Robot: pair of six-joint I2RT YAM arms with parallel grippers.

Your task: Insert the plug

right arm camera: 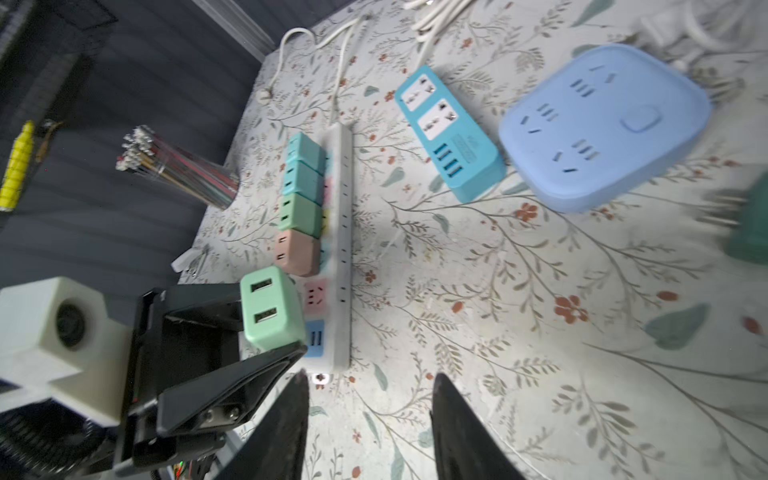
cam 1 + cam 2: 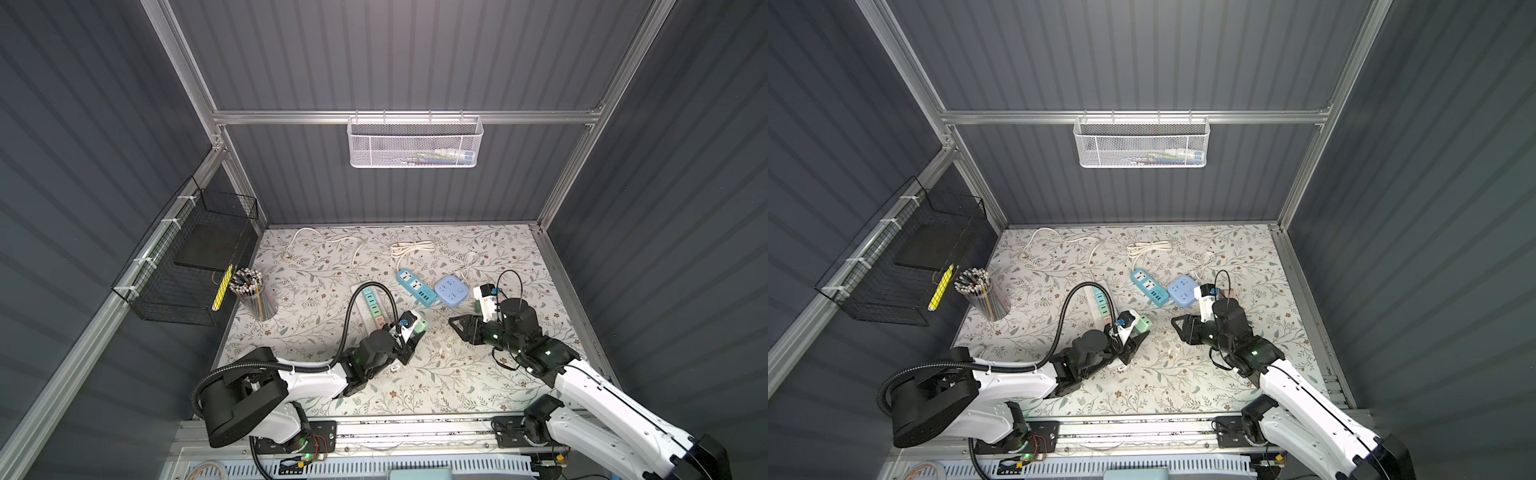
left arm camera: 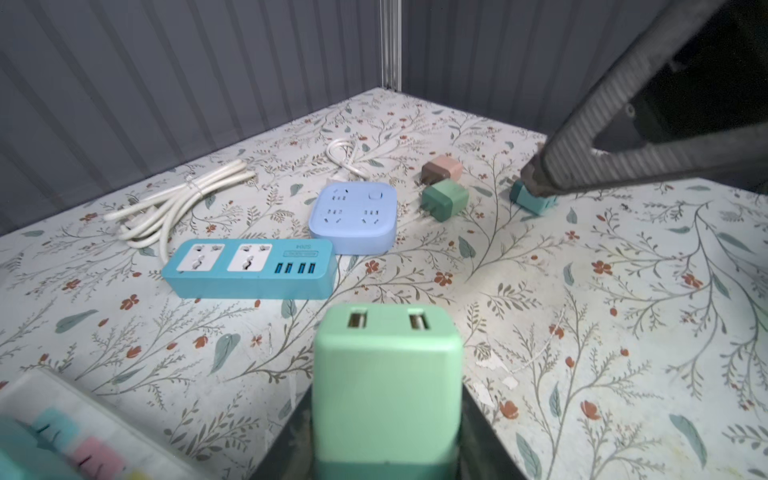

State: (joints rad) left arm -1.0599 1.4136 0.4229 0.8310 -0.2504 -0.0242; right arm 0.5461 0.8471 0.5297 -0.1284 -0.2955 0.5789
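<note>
My left gripper (image 1: 272,328) is clamped on the mint-green plug (image 3: 386,374), one finger on each side of its body. The face with the two USB slots points away from my wrist.

The white power strip (image 1: 343,208) lies on the flowered table (image 1: 540,332). Four plugs already sit in a row along it: two teal plugs (image 1: 305,151), a green plug (image 1: 297,212) and a pink plug (image 1: 295,253). The plug I hold is in the air, out to the right of the strip. There it is clear of the free pink socket (image 1: 316,295) and the blue socket (image 1: 314,336). Its prongs are not in a socket.

My right gripper (image 1: 370,386) hangs over bare table off that same side of the strip. Its jaws stand apart with nothing between them.

Further out on that side lies a blue power strip (image 1: 453,137), and just beyond it a pale blue square socket box (image 1: 602,124). A dark green plug (image 1: 748,232) lies loose past the box. On the strip's other side stands a cup of pencils (image 1: 187,170), well apart from it.
</note>
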